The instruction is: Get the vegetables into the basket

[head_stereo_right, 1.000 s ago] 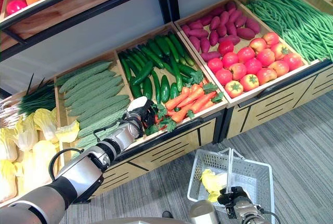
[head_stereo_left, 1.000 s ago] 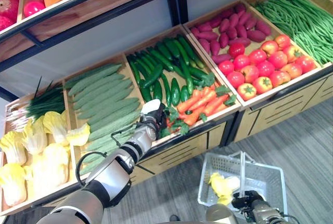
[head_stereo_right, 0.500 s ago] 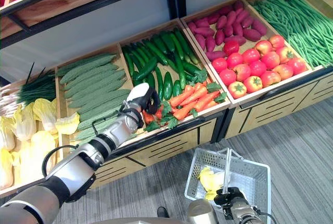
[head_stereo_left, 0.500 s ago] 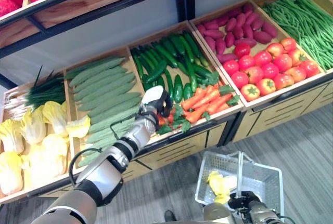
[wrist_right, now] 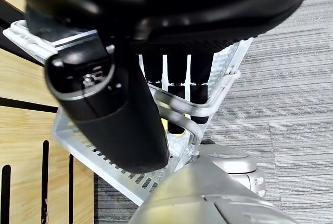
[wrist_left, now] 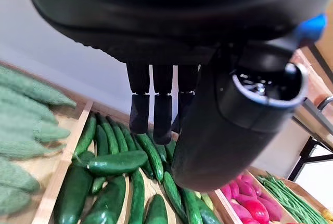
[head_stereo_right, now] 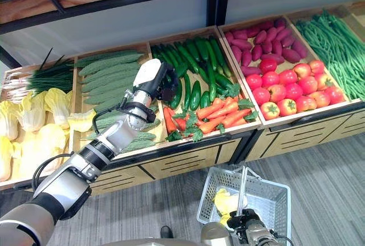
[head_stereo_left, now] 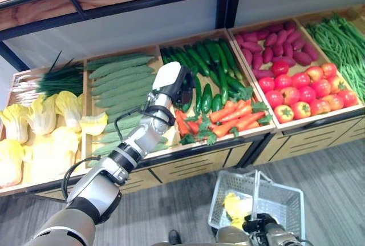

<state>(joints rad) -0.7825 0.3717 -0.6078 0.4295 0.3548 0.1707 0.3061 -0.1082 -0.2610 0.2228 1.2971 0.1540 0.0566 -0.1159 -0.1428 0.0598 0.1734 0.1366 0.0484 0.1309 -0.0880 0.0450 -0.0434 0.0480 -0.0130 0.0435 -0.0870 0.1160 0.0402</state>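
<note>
Along the stall's front edge, left to right: cabbages [head_stereo_left: 40, 137], spring onions [head_stereo_left: 57, 80], pale ridged gourds [head_stereo_left: 117, 77], cucumbers [head_stereo_left: 208, 66], carrots [head_stereo_left: 234, 117] at the front of the cucumber crate, purple sweet potatoes [head_stereo_left: 274, 43], tomatoes [head_stereo_left: 302, 89], green beans [head_stereo_left: 342, 46].

Left hand [head_stereo_left: 174, 83]: arm stretched up from the lower left, hand raised over the divider between gourd crate and cucumber crate. Left wrist view adds what the eye views lack: fingers [wrist_left: 156, 109] straight, side by side, pointing about level above the cucumbers with clear air beneath; nothing held.

Basket [head_stereo_left: 285, 197]: pale grey plastic with holes, on the grey floor in front of the stall, below the carrot crate; one yellow-green leafy vegetable [head_stereo_left: 236, 206] inside.

Right hand [head_stereo_left: 262, 223]: at the basket's near rim. Right wrist view shows fingers [wrist_right: 177, 102] curled round the basket's handle bar [wrist_right: 205, 112].
</note>
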